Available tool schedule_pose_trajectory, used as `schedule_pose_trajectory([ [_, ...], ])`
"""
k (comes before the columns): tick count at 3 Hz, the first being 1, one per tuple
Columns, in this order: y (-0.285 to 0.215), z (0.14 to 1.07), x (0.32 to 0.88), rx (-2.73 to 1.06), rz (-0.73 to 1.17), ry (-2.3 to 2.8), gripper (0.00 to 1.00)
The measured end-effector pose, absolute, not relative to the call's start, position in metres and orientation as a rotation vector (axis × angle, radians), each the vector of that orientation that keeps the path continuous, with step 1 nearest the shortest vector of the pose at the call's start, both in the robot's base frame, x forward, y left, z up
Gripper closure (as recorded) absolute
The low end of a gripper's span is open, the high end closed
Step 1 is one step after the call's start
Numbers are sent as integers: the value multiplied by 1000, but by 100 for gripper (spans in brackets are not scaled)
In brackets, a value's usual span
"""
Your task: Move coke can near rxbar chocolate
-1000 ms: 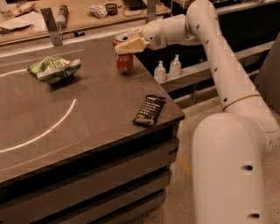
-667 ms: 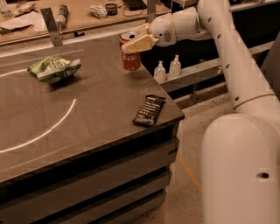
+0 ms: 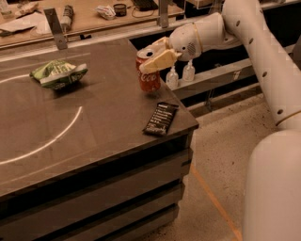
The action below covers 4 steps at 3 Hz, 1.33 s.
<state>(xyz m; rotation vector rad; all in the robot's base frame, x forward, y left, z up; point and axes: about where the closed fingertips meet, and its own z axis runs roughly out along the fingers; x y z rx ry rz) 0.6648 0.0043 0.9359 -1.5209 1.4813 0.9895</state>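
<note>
The coke can [image 3: 148, 79] is red with a silver top and stands upright near the right edge of the dark table [image 3: 84, 127]. My gripper [image 3: 154, 55] reaches in from the right and is opening around the can's upper part, its cream fingers [image 3: 159, 60] on either side of the top. The rxbar chocolate [image 3: 161, 118] lies flat in its black wrapper with white text, a short way in front of the can, near the table's right front corner.
A green-and-white snack bag [image 3: 58, 73] lies at the table's back left. A white curved line runs across the tabletop. Two small white bottles [image 3: 180, 73] stand on a shelf right of the table. A cluttered bench [image 3: 84, 14] runs behind.
My gripper has carried the coke can forward along the table's right edge, toward the rxbar chocolate. The bar and the snack bag have not moved.
</note>
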Motion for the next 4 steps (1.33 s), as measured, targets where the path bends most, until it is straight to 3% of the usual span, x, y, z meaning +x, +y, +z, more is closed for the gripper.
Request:
schedule_pose_trajectory([
  [2,5,913,631,-1527,1110,1469,4],
  [4,-43,924,634,-1477,992,1503,0],
])
